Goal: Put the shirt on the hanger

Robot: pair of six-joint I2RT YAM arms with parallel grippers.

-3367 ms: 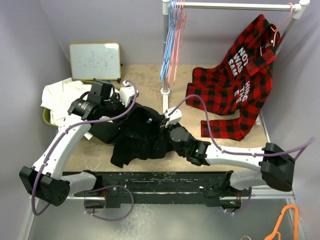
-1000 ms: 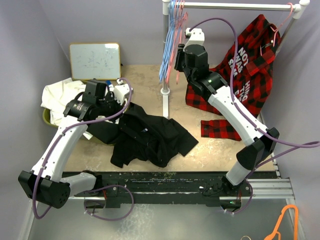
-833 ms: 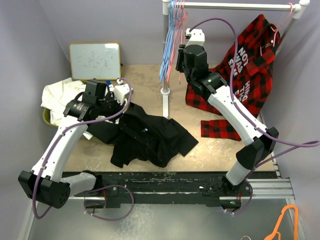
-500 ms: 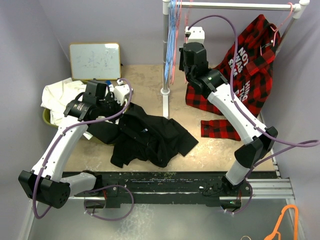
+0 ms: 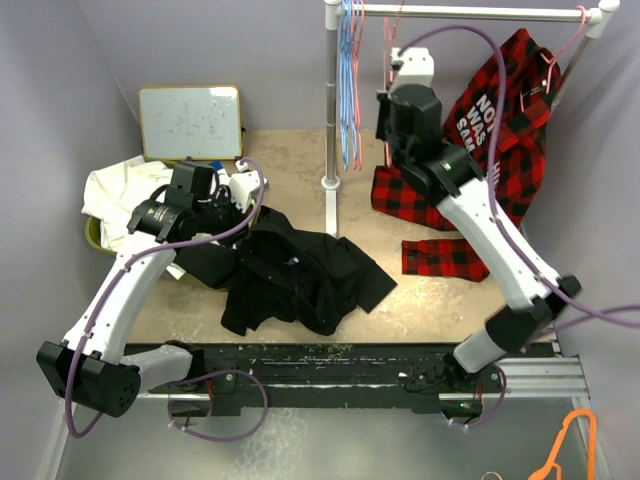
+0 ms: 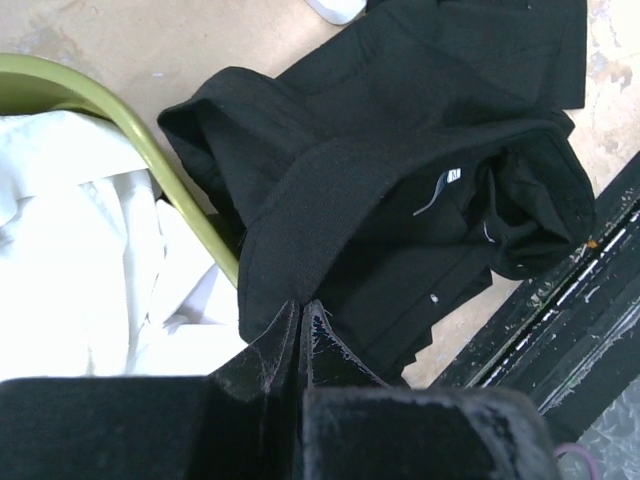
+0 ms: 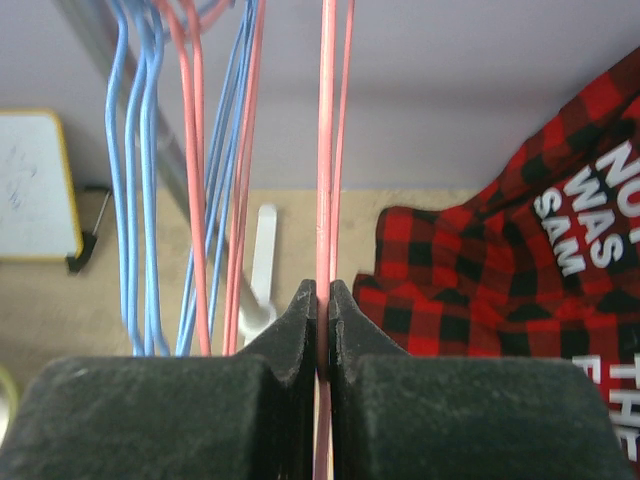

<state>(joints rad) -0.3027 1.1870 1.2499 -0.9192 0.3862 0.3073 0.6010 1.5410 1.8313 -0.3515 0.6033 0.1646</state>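
The black shirt lies crumpled on the table in front of the arms; it also shows in the left wrist view with a white label and a small button. My left gripper is shut on an edge of the shirt's fabric beside the basket. My right gripper is up at the rack, shut on the thin pink hanger, whose two wires run straight up from the jaws. The hanger hangs from the rail; its hook is hidden.
Light-blue and other pink hangers hang left of it on the rack. A red-and-black plaid shirt hangs at the right. A white garment lies in a green basket. There is a whiteboard at the back left and an orange hanger at the front right.
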